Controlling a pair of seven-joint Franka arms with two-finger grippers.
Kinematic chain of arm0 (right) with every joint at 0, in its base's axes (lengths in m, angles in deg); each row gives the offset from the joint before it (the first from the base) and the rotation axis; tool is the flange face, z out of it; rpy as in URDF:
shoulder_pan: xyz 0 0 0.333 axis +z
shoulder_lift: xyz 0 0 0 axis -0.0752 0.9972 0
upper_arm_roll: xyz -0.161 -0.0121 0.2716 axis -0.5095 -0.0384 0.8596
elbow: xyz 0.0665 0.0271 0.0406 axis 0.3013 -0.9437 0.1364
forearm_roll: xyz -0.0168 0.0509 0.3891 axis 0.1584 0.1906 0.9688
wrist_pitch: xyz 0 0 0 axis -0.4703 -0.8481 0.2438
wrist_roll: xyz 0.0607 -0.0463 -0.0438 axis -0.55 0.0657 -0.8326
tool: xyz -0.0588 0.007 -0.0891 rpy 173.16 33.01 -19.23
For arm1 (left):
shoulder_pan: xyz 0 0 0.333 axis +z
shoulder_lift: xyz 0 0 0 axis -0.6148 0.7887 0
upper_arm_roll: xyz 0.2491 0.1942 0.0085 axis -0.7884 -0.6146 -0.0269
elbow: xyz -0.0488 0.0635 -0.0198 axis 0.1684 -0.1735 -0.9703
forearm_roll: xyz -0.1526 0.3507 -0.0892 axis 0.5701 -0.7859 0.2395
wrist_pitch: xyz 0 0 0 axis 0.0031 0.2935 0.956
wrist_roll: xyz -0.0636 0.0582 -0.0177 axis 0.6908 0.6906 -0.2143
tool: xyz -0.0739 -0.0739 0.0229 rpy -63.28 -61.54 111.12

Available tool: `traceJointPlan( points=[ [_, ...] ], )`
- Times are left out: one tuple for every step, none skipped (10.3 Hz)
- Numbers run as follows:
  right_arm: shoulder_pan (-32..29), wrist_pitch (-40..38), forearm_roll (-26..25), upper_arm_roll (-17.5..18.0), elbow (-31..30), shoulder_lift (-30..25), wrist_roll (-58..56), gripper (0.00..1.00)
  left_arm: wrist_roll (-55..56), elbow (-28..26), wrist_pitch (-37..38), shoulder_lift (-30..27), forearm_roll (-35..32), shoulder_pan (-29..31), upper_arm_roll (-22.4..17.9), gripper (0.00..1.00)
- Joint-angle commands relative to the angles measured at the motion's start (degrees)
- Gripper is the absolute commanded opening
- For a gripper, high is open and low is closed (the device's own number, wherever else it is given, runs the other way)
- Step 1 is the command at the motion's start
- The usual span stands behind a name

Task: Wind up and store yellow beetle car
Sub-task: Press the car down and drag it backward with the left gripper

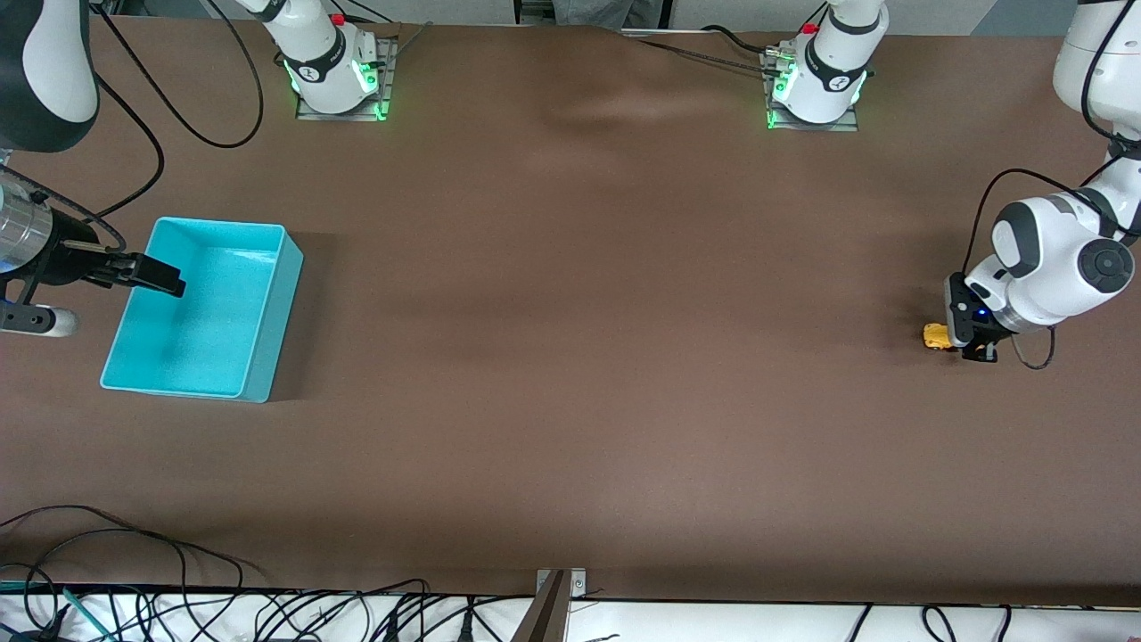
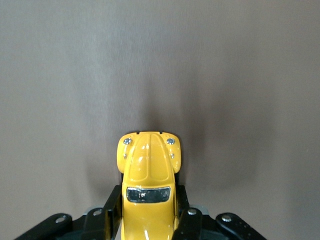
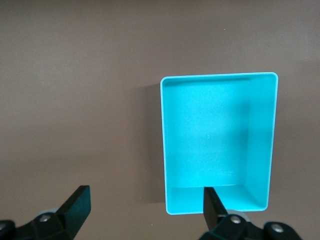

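While the yellow beetle car (image 1: 936,336) sits at the left arm's end of the bench (image 1: 570,357), the left gripper (image 1: 973,346) is down at bench level with it, and the left wrist view shows the car's body lying between the two black fingers (image 2: 114,210), its flanks pressed by or just touching them. The jaws look closed onto the car about its rear half, and its rounded bonnet and headlamps (image 2: 149,142) stick out past the fingertips. The car's long axis runs straight out along the gripper's own reach, so its nose points away from the wrist and toward the middle of the bench. That line matters: I judge that a wind-up stroke would have to drag the car backward along that same axis, with the wheels kept down on the bench. Whether the wheels touch the surface right now I cannot tell, though the car appears low against it. The turquoise bin (image 1: 272,312) stands well apart, at the right arm's end of the bench, and looks empty. The right gripper (image 1: 159,275) hangs over the bin's rim nearest that arm, jaws spread wide and holding nothing, and that arm waits. With the left arm alone at the car, the winding seems its job; storing would mean crossing the whole bench.
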Motion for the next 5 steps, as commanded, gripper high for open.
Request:
traceJointPlan(
  points=[
    [-0.03, 0.44, -0.04, 0.0, -0.54, -0.54, 0.53, 1.0, -1.56, 1.12, 0.21, 2.66, -1.59, 1.56, 0.23, 0.0],
    [-0.11, 0.44, -0.04, 0.0, -0.54, -0.46, 0.53, 1.0, -1.56, 1.12, 0.13, 2.66, -1.59, 1.65, 0.23, 0.0],
    [-0.03, 0.44, -0.04, 0.0, -0.54, -0.54, 0.53, 1.0, -1.56, 1.21, 0.21, 2.58, -1.24, 1.83, 0.31, 0.25],
    [-0.03, 0.44, -0.04, 0.0, -0.54, -0.46, 0.53, 1.0, -1.56, 1.21, 0.21, 2.23, -0.63, 2.0, 0.32, 0.99],
    [-0.11, 0.52, -0.04, 0.0, -0.54, -0.46, 0.53, 1.0, -1.3, 1.3, 1.35, 1.62, -0.53, 2.61, 0.49, 1.0]
  ],
)
